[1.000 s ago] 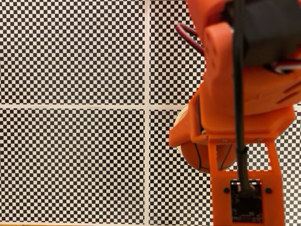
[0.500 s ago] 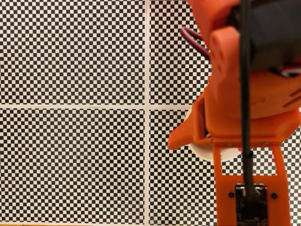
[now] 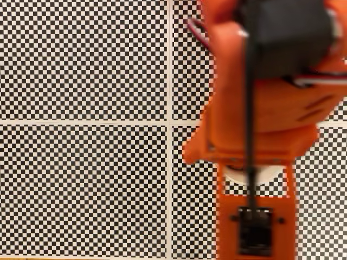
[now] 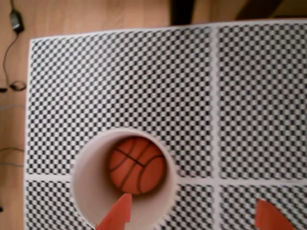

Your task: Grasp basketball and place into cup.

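Orange fingertips are showing at the bottom edge of the wrist view, gripper [image 4: 192, 215] spread wide w/ nothing between; one tip is overlapping the cup [image 4: 91, 184] rim, the other sitting well to the right. Basketball [image 4: 136, 165] is lying inside the cup, at the bottom. Placing step is looking done; next move is prob. lifting straight up w/o clipping the rim. Checkered mat [image 4: 144, 81] is offering lots of open room beyond the cup; wood floor [image 4: 14, 120] w/ cables is lying past its left edge.

Black-white checkerboard mat [image 4: 144, 81] with white dividing lines; wood floor [image 4: 96, 14] beyond; dark cable [image 4: 12, 48] at left.
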`<state>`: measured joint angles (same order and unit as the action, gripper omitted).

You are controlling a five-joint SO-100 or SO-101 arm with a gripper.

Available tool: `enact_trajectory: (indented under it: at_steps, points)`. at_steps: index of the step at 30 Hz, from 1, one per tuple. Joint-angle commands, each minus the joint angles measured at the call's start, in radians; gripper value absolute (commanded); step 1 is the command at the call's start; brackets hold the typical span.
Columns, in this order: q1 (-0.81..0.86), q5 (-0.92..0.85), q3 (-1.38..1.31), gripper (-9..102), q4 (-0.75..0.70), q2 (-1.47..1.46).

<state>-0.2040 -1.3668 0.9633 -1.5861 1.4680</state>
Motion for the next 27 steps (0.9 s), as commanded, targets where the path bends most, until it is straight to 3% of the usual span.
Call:
enact_trajectory:
  at_steps: [1,8,15,17,27]
  points:
    - [0.026,-0.014,-0.034,28,-0.043,0.101]
    - [0.117,-0.1,0.049,18,-0.135,0.336]
    - [0.244,-0.201,0.288,0,-0.115,0.624]
    - [0.258,-0.213,0.333,0,-0.112,0.67]
    - [0.288,-0.232,0.801,0,0.15,1.058]
